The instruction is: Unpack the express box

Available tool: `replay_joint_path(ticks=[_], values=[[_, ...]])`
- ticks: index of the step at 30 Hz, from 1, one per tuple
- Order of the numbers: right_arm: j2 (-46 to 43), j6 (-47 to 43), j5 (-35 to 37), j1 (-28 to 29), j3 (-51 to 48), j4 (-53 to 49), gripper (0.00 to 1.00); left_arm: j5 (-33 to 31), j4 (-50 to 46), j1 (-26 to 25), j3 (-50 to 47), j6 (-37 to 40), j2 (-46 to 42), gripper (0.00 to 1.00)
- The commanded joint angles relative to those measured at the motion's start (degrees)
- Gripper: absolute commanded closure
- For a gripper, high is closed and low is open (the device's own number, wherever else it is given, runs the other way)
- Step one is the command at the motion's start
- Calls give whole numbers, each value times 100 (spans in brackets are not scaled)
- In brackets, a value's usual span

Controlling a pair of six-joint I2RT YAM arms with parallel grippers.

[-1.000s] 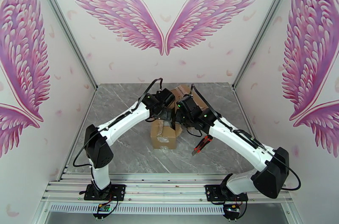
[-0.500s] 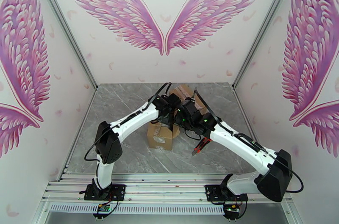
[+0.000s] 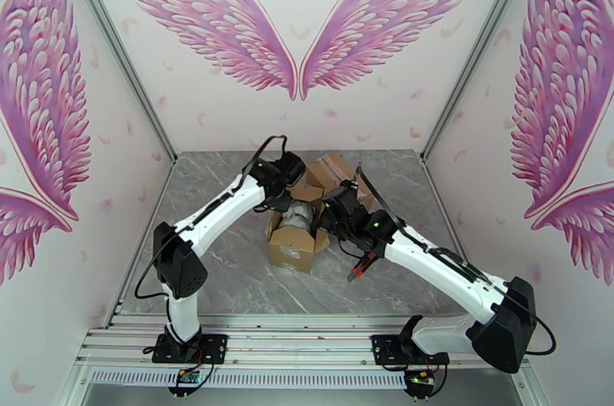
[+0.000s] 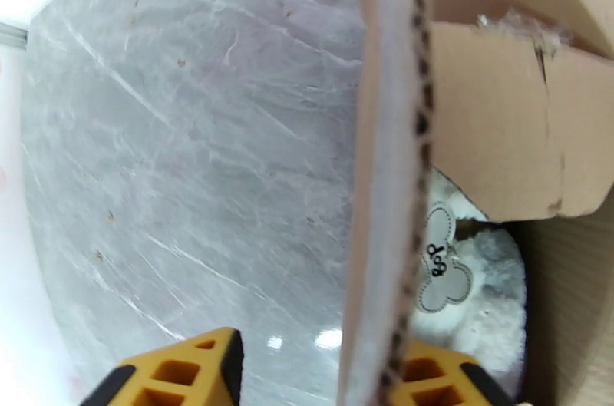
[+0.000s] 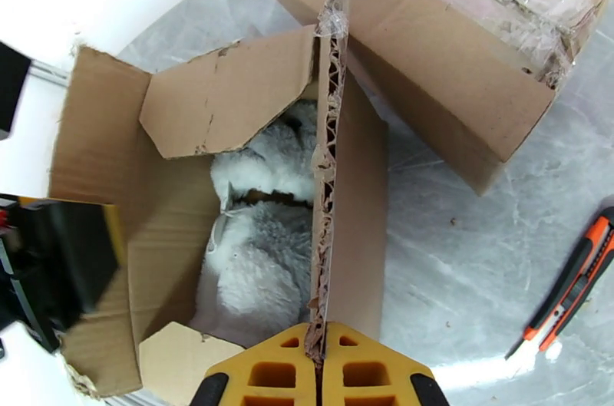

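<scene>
Express box [image 3: 294,248] stands open, white plush [image 5: 257,269] inside. Right gripper [image 5: 321,340] clamps one flap [image 5: 328,169]; left gripper [image 4: 315,354] straddles opposite flap [image 4: 387,131], jaws apart.

Plush [image 5: 261,262] inside box [image 5: 100,169], knife [image 5: 572,281] rightward.

The brown cardboard express box [image 3: 294,248] sits mid-table, open with its flaps raised. A white fluffy plush [image 5: 257,262] lies inside, toward the box's twelve o'clock end.
</scene>
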Motion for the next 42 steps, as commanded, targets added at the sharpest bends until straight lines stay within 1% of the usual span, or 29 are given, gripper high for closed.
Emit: replay_joint_path(ticks=[1,4,7,8,10,12,13,16,19,21,23,26,29,33,36,38,42], values=[[57,-300,397,-18,50,-239,100,497,286,221,-360,166,-452,72],[121,-496,431,-23,184,-296,100,1191,631,484,-787,126,-700,86],[214,-789,563,-27,469,-495,100,1874,1110,694,-1212,-26,-983,94],[259,-912,573,-29,580,-559,100,1993,1203,730,-1288,-70,-1056,97],[401,-1201,598,-27,892,-720,93,2154,1409,768,-1427,-130,-1242,100],[515,-1463,598,-20,1259,-906,83,2264,1607,808,-1559,-207,-1424,100],[566,-1578,609,-18,1459,-999,77,2270,1705,830,-1626,-244,-1535,100],[646,-1920,665,65,2053,-1164,65,2177,1960,892,-1804,-399,-1865,100],[795,-2215,971,354,2776,-1418,60,1961,2098,920,-1903,-518,-2118,100],[962,-2405,1120,581,3229,-1511,59,1895,2128,912,-1924,-586,-2215,100],[1197,-2505,1125,782,3653,-1544,59,1847,2218,882,-2002,-680,-2298,100],[1636,-2564,852,1001,4168,-1439,59,1785,2491,850,-2251,-767,-2491,100],[1979,-2468,556,1082,4322,-1224,61,1728,2688,843,-2476,-830,-2684,100],[2285,-2270,416,1090,4165,-1066,63,1711,2835,844,-2600,-812,-2874,100],[2388,-2115,444,1081,3788,-846,66,1799,2999,844,-2720,-746,-2978,100],[2355,-1934,485,1020,3411,-618,67,1873,3073,849,-2802,-690,-3049,100],[2171,-1631,318,891,2729,-74,66,2038,3177,842,-2952,-643,-3154,100]])
